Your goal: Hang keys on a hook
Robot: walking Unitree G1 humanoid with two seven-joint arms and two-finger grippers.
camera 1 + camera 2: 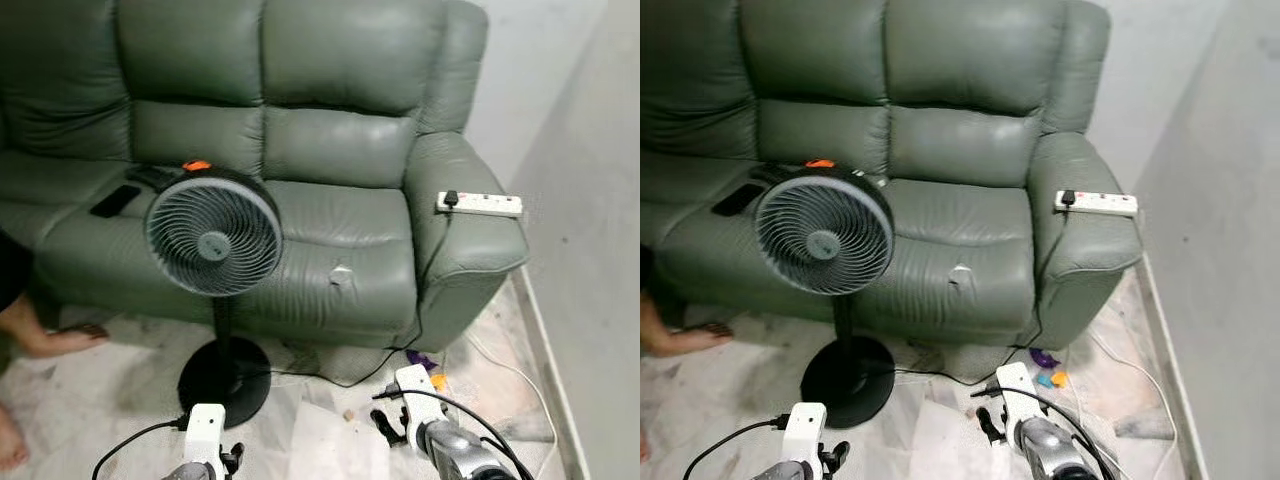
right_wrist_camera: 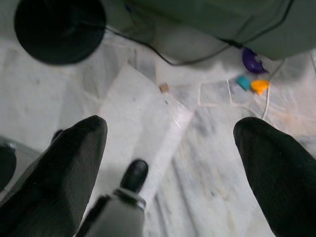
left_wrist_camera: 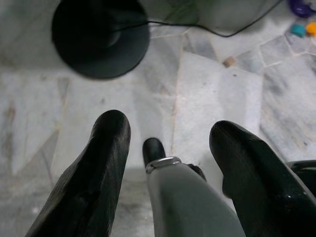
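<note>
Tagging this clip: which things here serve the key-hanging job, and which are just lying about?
Job: left gripper, right gripper, both open, empty.
Lying about: fan, sofa, power strip on its armrest, small coloured toys beside the sofa.

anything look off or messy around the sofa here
A white power strip sits on the sofa's armrest rather than the floor, and small purple and orange bits lie scattered on the floor by the sofa corner.

Head views high; wrists face floor (image 3: pixel 207 98).
</note>
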